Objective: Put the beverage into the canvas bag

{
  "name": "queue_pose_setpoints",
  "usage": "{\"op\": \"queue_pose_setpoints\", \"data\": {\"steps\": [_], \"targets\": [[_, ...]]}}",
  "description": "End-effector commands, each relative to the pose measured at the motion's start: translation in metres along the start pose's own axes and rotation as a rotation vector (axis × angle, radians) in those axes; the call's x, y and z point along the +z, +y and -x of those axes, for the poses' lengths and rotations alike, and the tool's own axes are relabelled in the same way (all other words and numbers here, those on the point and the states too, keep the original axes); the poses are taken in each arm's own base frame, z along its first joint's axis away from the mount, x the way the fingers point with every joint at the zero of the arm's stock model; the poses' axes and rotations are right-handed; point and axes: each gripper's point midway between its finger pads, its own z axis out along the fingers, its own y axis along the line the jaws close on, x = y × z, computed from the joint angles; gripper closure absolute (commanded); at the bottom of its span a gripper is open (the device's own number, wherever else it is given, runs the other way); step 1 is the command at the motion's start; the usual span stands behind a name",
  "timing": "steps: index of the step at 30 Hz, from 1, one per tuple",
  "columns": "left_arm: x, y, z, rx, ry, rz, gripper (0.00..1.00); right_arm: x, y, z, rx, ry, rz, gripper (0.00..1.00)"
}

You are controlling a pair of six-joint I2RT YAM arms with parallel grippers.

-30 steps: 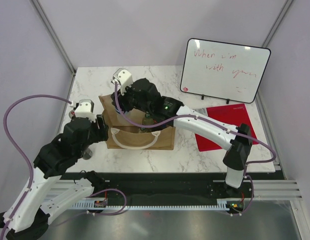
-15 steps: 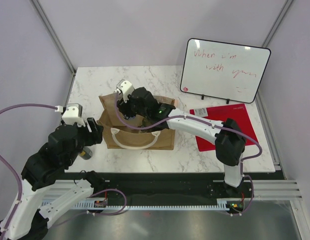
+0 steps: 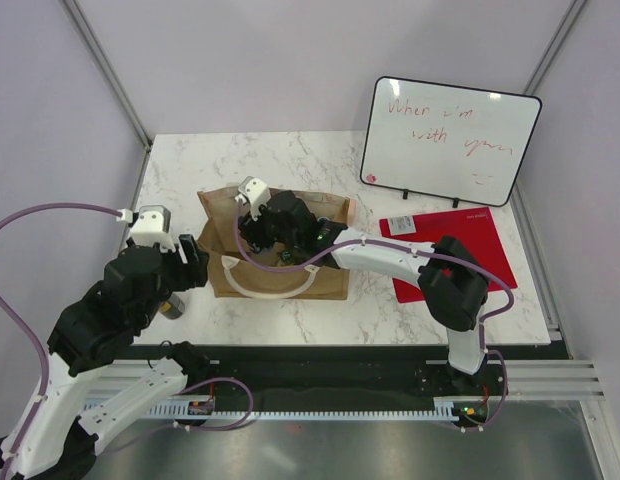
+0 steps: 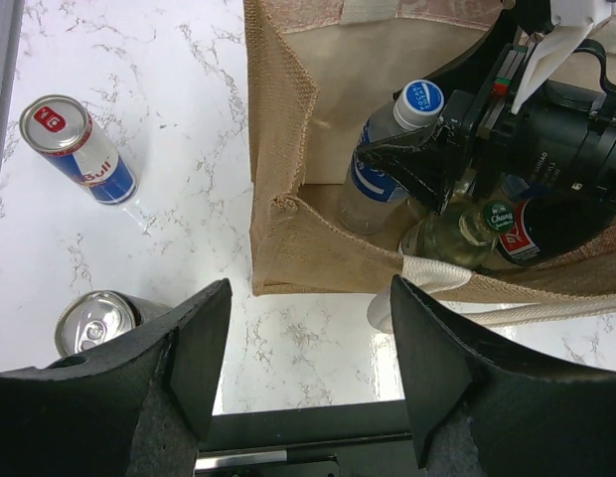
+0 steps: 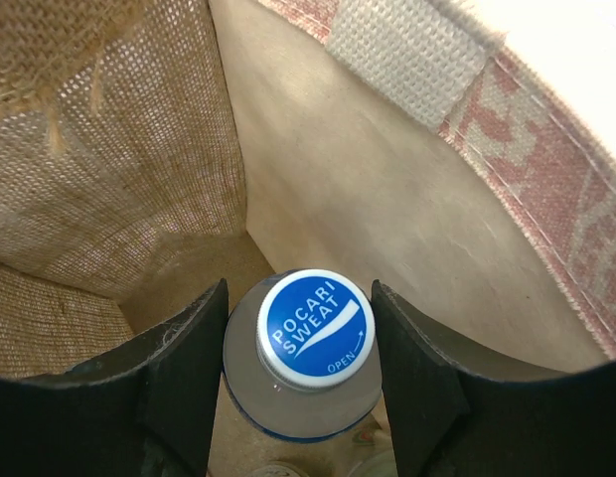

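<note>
Right pincer (image 5: pixel 300 350) is down inside the tan-brown fabric canvas bag (image 3: pixel 325 280). The clear plastic bottle with the blue Pocari Sweat cap (image 5: pixel 313 326) sits squarely between its two black fingers (image 5: pixel 184 383), one pressed against each shoulder just under the cap. That's a firm grasp on the bottle. The bottle stands upright in the bag's left end, cap below the rim. Whether its base touches the bag's floor, I can't tell.

Over on the other side, the left pincer (image 4: pixel 308 298) hangs spread wide with nothing between its fingers. It is over the white marble table (image 3: pixel 290 160), just outside the bag's near left corner.

Now the count. One bag, with one white looped handle (image 3: pixel 270 290) draped down its front face. Inside there is one Pocari bottle. Beside it are a green cap (image 4: pixel 499 214) and a dark bottle body with a red label (image 4: pixel 546 229), but whether those make one bottle or two I can't tell behind the right arm.

Outside the bag there are two cans on the marble. One is a blue-and-silver Red Bull can (image 4: pixel 77 149), standing upright. The other is a silver-topped can (image 4: pixel 89 323), partly hidden behind the left pincer's finger.

At the back right there is one whiteboard with red handwriting (image 3: pixel 450 140), propped up. One flat red sheet (image 3: pixel 460 245) lies in front of it.
</note>
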Motion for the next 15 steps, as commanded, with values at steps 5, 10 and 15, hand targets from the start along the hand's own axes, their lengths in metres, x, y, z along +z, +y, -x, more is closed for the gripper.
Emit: {"op": "queue_pose_setpoints", "data": {"steps": [5, 10, 15], "targets": [[0.000, -0.004, 0.003, -0.027, -0.006, -0.011, 0.23, -0.002, -0.002, 0.067, 0.044, -0.253, 0.009, 0.68], [-0.002, -0.001, 0.004, -0.042, -0.021, -0.001, 0.12, -0.005, -0.004, 0.071, 0.048, -0.242, 0.002, 0.49], [0.004, -0.006, 0.000, -0.050, 0.009, -0.002, 0.10, -0.022, -0.008, 0.091, 0.053, -0.277, -0.015, 0.40]]}}
